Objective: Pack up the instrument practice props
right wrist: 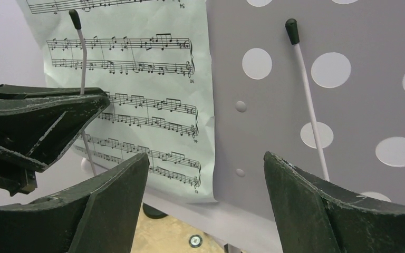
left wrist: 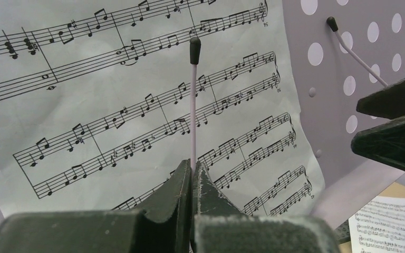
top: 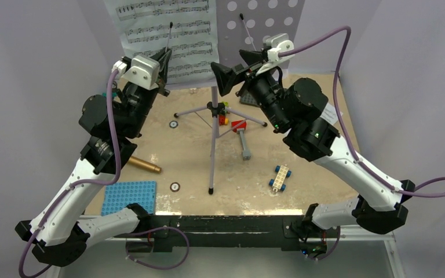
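**Step in hand.** Clearing the white sheet-music page (top: 162,29) off the tall lavender tripod music stand with perforated desk (top: 266,23). The stand is at the far middle of the worktop (top: 197,168). The page lies flat on the left half of the desk, under the left retaining wire (left wrist: 193,105), a thin lavender rod with a black tip.

**Left tool (left wrist: 193,171).** Jaws are closed together, and that wire runs down into the seam between them. Judged to be pinching the wire.

**Right tool (right wrist: 205,158).** Jaws are wide and hold nothing. It faces the desk with the page's right edge showing between the jaws. The right retaining wire (right wrist: 308,100) stands just to the right.

**Other task items.** The gold microphone (top: 146,167) lies on the near-left worktop, partly hidden behind the left arm. Further white sheets (left wrist: 390,226) lie on the worktop below the desk's right side.

**Next move, as a judgement.** The left tool should draw its wire away from the paper. The right tool can then close on the free right edge and slide the page off sideways without creasing it. A hard pull on the wire could rock the stand on its tripod.
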